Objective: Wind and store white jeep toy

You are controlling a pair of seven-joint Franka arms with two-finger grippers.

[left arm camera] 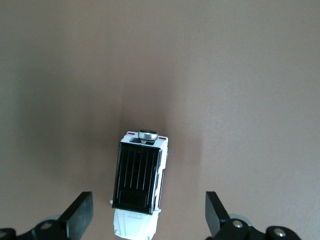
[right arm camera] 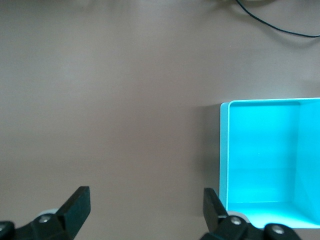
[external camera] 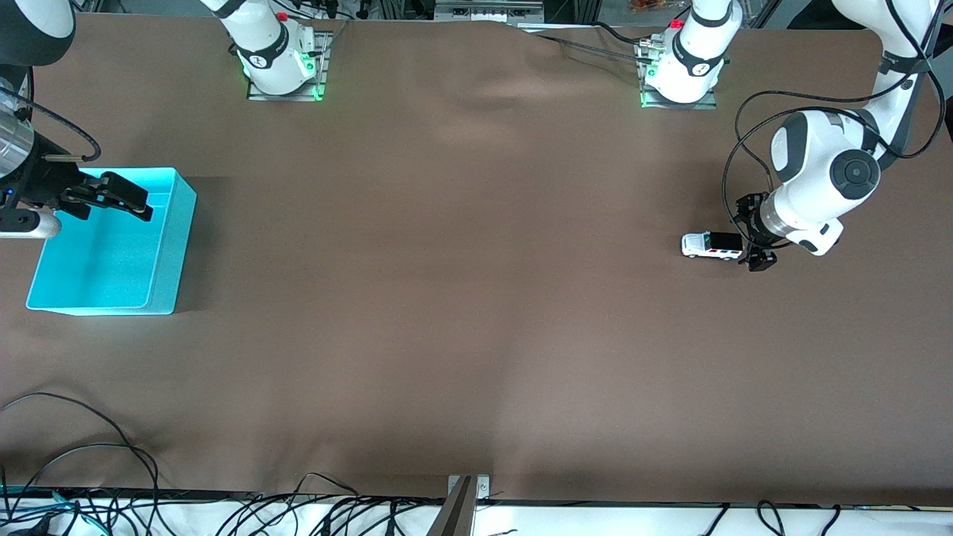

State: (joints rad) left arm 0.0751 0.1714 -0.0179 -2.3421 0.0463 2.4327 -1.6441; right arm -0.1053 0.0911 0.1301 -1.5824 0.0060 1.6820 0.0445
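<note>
The white jeep toy stands on the brown table toward the left arm's end, black roof up. In the left wrist view the jeep shows a round silver part at one end. My left gripper is open beside the jeep; in its wrist view the two fingers stand wide on either side of the white hood end without touching it. The cyan bin sits toward the right arm's end. My right gripper is open and empty, up in the air over the bin's rim.
Loose black cables lie along the table's edge nearest the front camera. The arm bases stand at the table's edge farthest from the front camera. A black cable crosses the table in the right wrist view.
</note>
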